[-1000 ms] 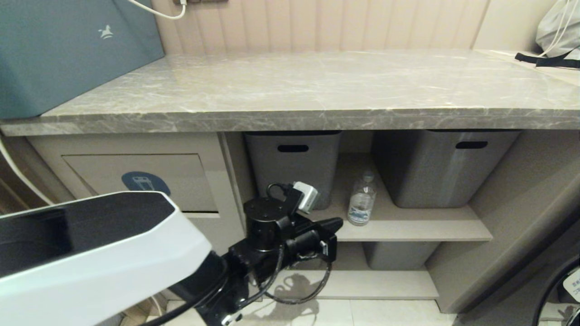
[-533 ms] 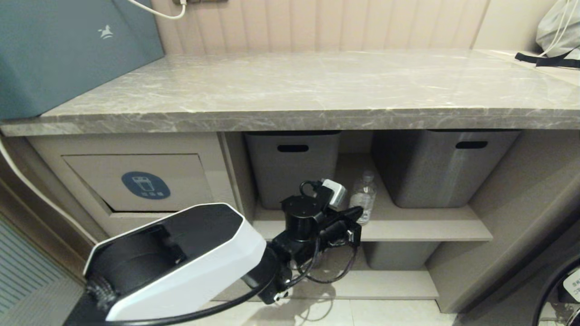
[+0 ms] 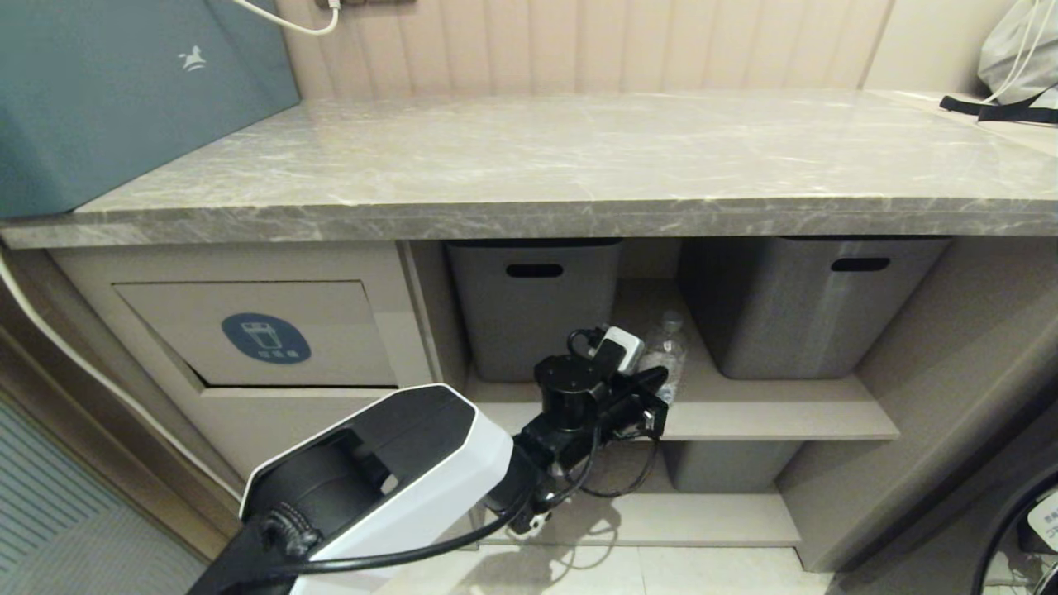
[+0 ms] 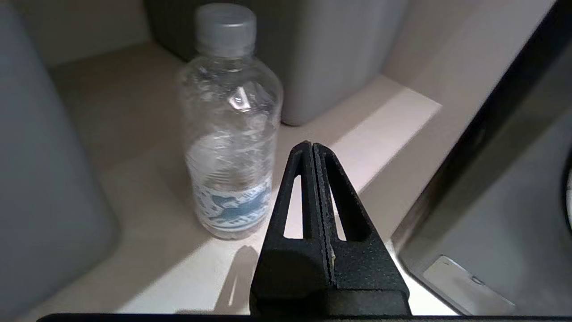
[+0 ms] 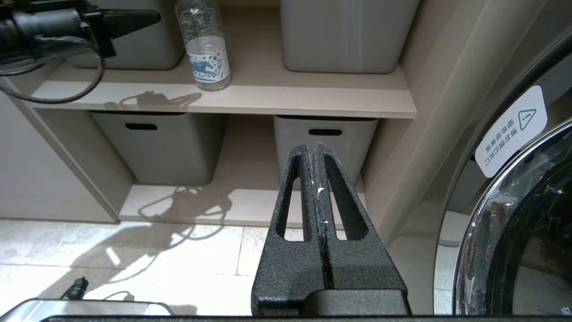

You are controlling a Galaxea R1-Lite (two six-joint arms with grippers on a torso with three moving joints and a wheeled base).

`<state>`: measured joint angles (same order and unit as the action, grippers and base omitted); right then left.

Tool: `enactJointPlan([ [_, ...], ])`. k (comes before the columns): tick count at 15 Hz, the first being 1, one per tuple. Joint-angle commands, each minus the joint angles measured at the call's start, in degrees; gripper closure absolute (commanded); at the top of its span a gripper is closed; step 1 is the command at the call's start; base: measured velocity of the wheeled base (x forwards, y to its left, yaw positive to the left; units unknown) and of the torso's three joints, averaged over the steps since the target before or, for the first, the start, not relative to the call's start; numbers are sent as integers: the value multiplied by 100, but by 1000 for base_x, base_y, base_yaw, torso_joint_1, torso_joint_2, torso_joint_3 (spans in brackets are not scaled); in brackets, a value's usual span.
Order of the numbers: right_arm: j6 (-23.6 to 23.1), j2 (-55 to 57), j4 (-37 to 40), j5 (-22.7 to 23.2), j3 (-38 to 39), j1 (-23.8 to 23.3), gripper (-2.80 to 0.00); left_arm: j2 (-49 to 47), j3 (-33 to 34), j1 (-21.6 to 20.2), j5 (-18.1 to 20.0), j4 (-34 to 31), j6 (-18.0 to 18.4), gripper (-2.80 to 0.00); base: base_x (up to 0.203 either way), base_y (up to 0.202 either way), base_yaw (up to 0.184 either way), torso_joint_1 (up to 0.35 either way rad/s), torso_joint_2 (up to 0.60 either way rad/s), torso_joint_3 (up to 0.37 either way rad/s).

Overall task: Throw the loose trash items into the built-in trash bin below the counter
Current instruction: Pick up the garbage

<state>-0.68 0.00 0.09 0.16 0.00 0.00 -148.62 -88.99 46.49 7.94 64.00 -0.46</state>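
Observation:
One clear water bottle (image 3: 666,350) with a grey cap and a blue-printed label stands upright on the upper shelf, between two grey tubs. My left gripper (image 3: 658,377) is shut and empty, its tip just in front of the bottle (image 4: 230,134) and slightly to one side, apart from it. The built-in trash bin (image 3: 264,335), a beige flap with a blue oval sticker, sits below the counter (image 3: 537,165) at the left. In the right wrist view, my right gripper (image 5: 313,145) is shut and empty, low before the lower shelf. The bottle (image 5: 203,44) and left gripper (image 5: 152,18) also show there.
Grey tubs (image 3: 533,306) (image 3: 806,306) flank the bottle, and two more tubs sit on the lower shelf. A teal box (image 3: 124,91) stands on the counter's left end, a grey bag (image 3: 1017,49) at far right. A washing machine door (image 5: 514,232) is at the right.
My left arm has stretched forward and to the right, bringing the shut gripper from in front of the left tub up to the bottle. The bottle has not moved.

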Motion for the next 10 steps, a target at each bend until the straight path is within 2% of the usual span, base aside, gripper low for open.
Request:
enactJointPlan([
  [1, -2, 0, -1, 2, 0, 0, 0, -106, -162, 0, 6, -9, 2, 0, 0, 0, 0, 0, 0, 0],
  [5, -9, 0, -1, 4, 0, 0, 0, 83, 51, 1, 5, -11, -5, 0, 0, 0, 0, 0, 0, 0],
  [8, -158, 20, 60, 28, -72, -9, 0, 645, 1014, -3, -15, 92, -36, 0, 0, 0, 0, 0, 0, 0],
  [10, -236, 377, 150, 44, -536, -8, 0, 1155, 1952, -29, -12, 171, -124, 0, 0, 0, 0, 0, 0, 0],
])
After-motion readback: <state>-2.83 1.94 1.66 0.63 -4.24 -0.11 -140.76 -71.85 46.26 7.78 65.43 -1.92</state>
